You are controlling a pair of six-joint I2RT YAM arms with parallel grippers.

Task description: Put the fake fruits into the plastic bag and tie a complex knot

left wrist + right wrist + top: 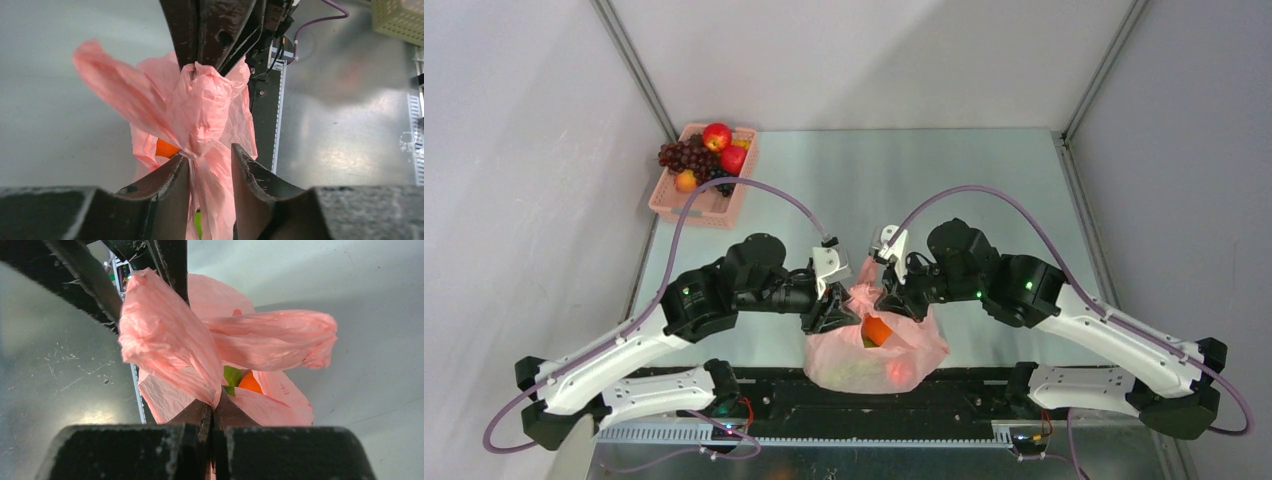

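The pink plastic bag lies at the table's near edge between my arms, its handles gathered into a twisted bunch. Inside it an orange and a green fruit show; the orange also shows in the left wrist view. My left gripper is open, its jaws standing on either side of the bag's twisted neck. My right gripper is shut on a fold of the bag's handle. Both grippers meet above the bag, left and right.
A pink lattice basket stands at the table's back left corner, holding a red apple, a dark grape bunch and other fruits. The black base rail runs just under the bag. Grey walls close in left and right.
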